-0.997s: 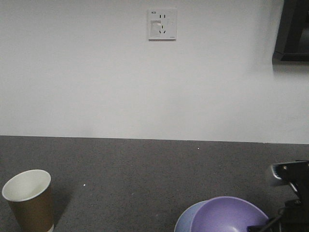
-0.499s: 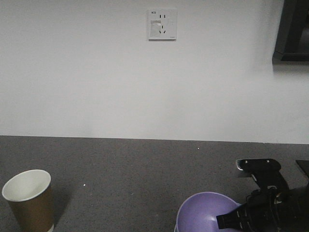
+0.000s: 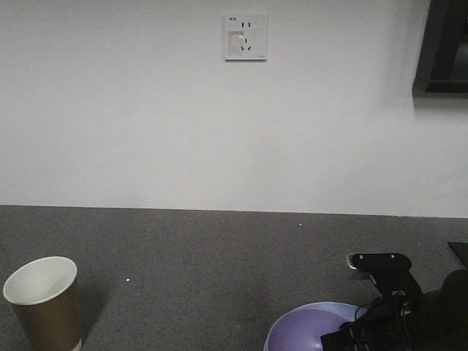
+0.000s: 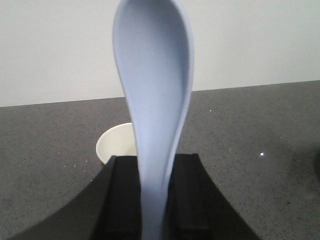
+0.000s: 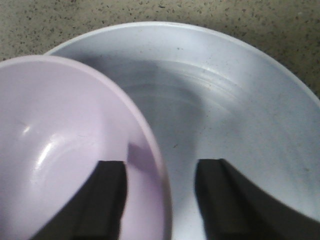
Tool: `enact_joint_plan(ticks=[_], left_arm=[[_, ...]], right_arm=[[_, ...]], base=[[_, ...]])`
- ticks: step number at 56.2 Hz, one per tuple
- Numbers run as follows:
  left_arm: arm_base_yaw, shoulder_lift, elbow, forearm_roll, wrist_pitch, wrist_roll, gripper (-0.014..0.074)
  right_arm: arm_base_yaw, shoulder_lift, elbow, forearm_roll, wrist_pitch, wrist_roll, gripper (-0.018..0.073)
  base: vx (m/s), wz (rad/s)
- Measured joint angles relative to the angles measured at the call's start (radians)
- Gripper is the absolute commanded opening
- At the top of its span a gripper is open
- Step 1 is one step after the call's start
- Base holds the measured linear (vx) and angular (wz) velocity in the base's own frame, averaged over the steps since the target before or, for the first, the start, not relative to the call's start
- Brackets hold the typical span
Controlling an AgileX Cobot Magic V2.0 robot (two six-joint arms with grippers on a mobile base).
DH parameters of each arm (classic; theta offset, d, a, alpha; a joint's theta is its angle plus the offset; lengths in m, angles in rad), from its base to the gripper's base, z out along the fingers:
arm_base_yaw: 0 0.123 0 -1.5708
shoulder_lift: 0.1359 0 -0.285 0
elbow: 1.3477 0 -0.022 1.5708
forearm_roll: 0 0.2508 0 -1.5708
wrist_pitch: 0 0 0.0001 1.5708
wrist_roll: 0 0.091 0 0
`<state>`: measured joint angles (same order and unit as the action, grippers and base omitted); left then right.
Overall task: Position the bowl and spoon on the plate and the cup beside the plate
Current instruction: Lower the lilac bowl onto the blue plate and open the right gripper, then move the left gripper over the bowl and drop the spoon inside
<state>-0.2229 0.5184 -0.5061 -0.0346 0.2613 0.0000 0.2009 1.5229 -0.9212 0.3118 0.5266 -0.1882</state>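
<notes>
The dark speckled tabletop carries everything, and the work is gathered at its near edge, within both arms' reach.

The plate lies flat at the near right. It is the base of the arrangement, which is likely why it is left alone.

The bowl is over the plate's left part and covers that side of the rim. Whether it rests fully on the plate cannot be told.

The right gripper straddles the bowl's wall, one finger inside the bowl and the other over the plate. The fingers are spread far wider than the rim, with a gap on each side, so they do not pinch it. That looks like the grip for setting the bowl down by its edge.

The cup stands upright at the near left, well apart from the plate, so it is not yet beside it.

The left gripper is closed on the handle of the spoon. The scoop stands upward, above the table, probably kept out of the way until the plate is free.
</notes>
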Motion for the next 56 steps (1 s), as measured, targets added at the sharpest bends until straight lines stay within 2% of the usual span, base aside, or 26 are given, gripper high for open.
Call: enact_joint_plan(ticks=[3, 11, 19, 27, 34, 42, 47, 52, 56], left_arm=[[0.000, 0.000, 0.000, 0.000, 0.008, 0.000, 0.0003], [0.000, 0.000, 0.000, 0.000, 0.032, 0.000, 0.0003], [0.000, 0.000, 0.000, 0.000, 0.053, 0.000, 0.0003], [0.000, 0.000, 0.000, 0.000, 0.061, 0.000, 0.0003], [0.000, 0.000, 0.000, 0.000, 0.068, 0.000, 0.0003], [0.000, 0.000, 0.000, 0.000, 0.118, 0.000, 0.0003], [0.000, 0.004, -0.006, 0.000, 0.181, 0.013, 0.0003], [0.000, 0.036, -0.052, -0.003, 0.271, 0.072, 0.0003], [-0.002, 0.093, -0.124, -0.025, 0.333, 0.152, 0.0003]], right_arm=[[0.000, -0.004, -0.005, -0.007, 0.008, -0.002, 0.0567], [0.000, -0.043, -0.047, -0.047, 0.055, -0.019, 0.0574], [0.000, -0.133, -0.111, -0.103, 0.127, -0.027, 0.0510], [0.000, -0.279, -0.137, -0.137, 0.163, -0.027, 0.0299], [0.000, -0.435, -0.132, -0.173, 0.196, -0.015, -0.0020], [0.000, -0.638, -0.024, -0.198, 0.179, 0.007, -0.0015], [0.000, -0.774, 0.123, -0.202, 0.122, 0.007, -0.0011], [0.000, -0.920, 0.269, -0.204, 0.062, 0.007, -0.0011], [0.000, -1.013, 0.361, -0.204, 0.026, 0.008, -0.0011]], base=[[0.00, 0.00], [0.00, 0.00], [0.00, 0.00], [0.00, 0.00], [0.00, 0.00], [0.00, 0.00], [0.00, 0.00], [0.00, 0.00], [0.00, 0.00]])
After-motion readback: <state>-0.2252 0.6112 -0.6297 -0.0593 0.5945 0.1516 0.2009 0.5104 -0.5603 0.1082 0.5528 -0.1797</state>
